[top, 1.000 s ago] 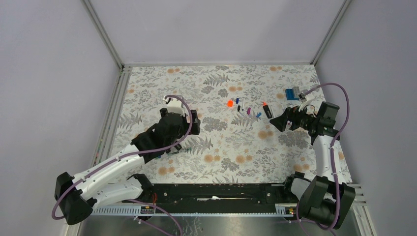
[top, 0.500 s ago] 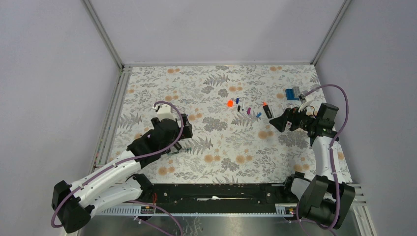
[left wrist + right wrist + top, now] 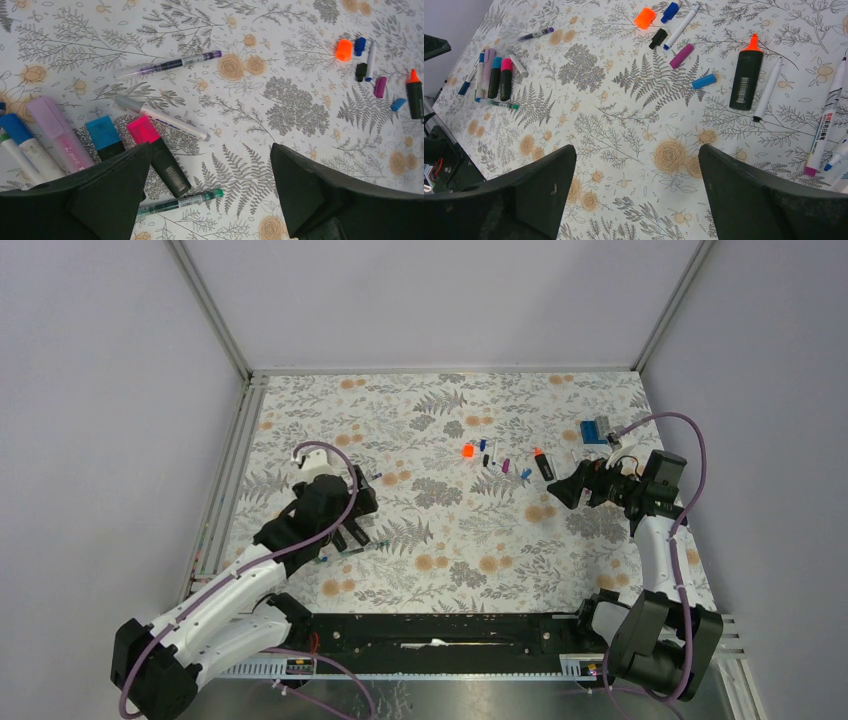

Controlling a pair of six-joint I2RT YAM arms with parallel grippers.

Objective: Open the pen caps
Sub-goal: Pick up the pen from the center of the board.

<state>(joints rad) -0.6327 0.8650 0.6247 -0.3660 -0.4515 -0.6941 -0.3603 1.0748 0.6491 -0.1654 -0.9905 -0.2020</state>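
Progress, partly: orange cap and smaller ones lie loose on the bench at upper right of your left wrist view, near the bared orange highlighter. At lower left, pink cap and blue cap sit unpulled. Your left claw and right claw gape wide, empty.

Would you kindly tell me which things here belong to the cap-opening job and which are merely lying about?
Job: pink cap, sky-blue cap, lilac cap, green-tipped pen, purple-tipped pen, grey-capped pen.
Lying about: blue block, far right.
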